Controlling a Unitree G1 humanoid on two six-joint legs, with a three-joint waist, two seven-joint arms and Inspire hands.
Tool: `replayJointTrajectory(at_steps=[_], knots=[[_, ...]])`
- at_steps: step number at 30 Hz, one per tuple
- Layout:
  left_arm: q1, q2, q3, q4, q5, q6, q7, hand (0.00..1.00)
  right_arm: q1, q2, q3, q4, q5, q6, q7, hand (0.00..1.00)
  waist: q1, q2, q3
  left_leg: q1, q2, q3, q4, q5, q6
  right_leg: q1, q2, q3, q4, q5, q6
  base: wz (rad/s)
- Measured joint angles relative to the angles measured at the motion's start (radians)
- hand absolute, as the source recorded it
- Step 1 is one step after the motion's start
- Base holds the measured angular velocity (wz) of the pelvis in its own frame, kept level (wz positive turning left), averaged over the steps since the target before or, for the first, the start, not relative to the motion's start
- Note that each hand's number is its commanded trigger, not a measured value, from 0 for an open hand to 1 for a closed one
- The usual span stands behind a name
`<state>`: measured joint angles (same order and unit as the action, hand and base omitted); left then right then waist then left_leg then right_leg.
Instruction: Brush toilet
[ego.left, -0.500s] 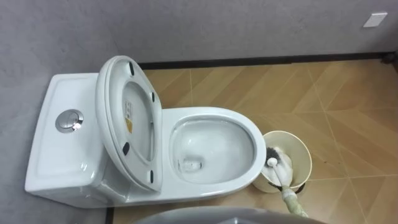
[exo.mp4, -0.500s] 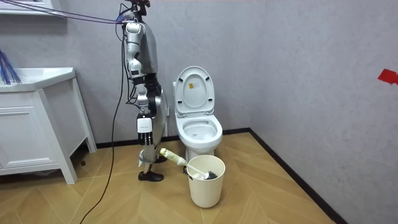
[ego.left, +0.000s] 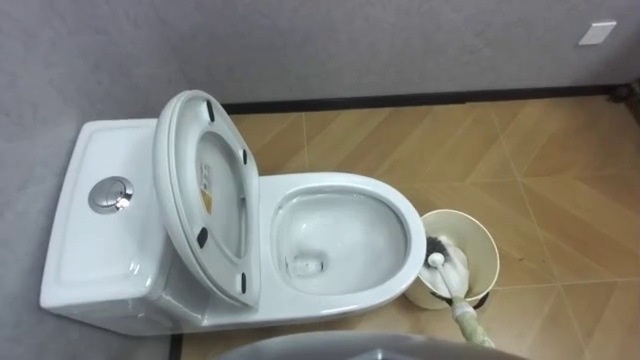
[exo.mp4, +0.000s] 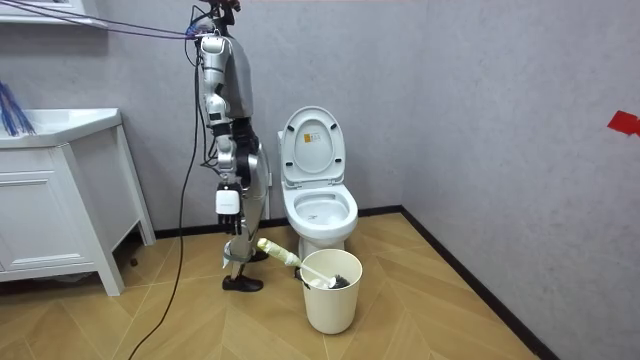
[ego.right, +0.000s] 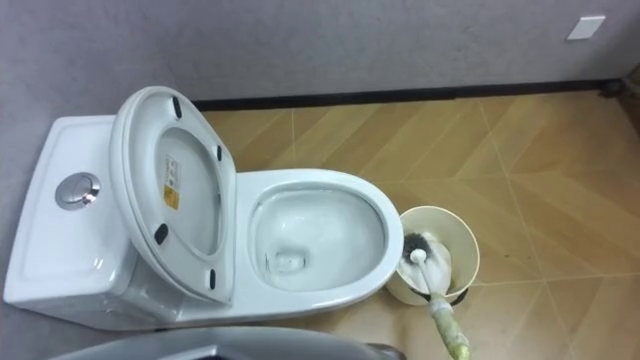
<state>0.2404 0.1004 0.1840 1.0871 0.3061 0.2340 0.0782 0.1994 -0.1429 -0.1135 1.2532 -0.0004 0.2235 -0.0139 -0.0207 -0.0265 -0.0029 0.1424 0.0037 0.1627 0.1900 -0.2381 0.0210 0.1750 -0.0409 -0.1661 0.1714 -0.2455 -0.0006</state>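
Right hand (exo.mp4: 228, 204) hangs by the hip, grip not readable. Brush (ego.left: 452, 294) low ahead of it, head in bin (ego.left: 491, 246); toilet (ego.left: 340, 183) beyond.

Your way down into the toilet bowl (ego.left: 345, 245) is open from above. The raised seat (ego.left: 210, 200) walls off its tank side. A bucket (ego.left: 487, 243) crowds the bowl's front rim, its brush handle (ego.left: 466, 320) slanting out toward you. Bare floor (ego.left: 560, 170) lies beyond.

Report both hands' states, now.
Left hand: cannot be told.
Right hand: hangs at the robot's side; open or shut cannot be told. The toilet brush sits in the bin, apart from it.
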Motion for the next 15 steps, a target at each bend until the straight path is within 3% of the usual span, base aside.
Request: replayJointTrajectory(at_steps=[8, 15], knots=[[0.013, 0.000, 0.072, 0.001, -0.040, 0.000, 0.029, 0.00, 0.001, 0.001, -0.128, 0.034, 0.339, 0.017, -0.085, 0.00, -0.016, 0.000, 0.0012, 0.015, -0.002, 0.000, -0.008, -0.004, -0.001, 0.020, 0.006, 0.000, -0.002, 0.000, 0.000, 0.00], [0.035, 0.001, 0.128, 0.000, -0.046, 0.000, 0.066, 0.00, -0.007, -0.001, -0.290, 0.022, 0.651, 0.003, -0.206, 0.00, -0.034, -0.019, 0.0004, 0.011, -0.003, -0.003, -0.009, -0.004, -0.001, 0.016, 0.006, 0.000, -0.005, -0.002, 0.000, 0.00]])
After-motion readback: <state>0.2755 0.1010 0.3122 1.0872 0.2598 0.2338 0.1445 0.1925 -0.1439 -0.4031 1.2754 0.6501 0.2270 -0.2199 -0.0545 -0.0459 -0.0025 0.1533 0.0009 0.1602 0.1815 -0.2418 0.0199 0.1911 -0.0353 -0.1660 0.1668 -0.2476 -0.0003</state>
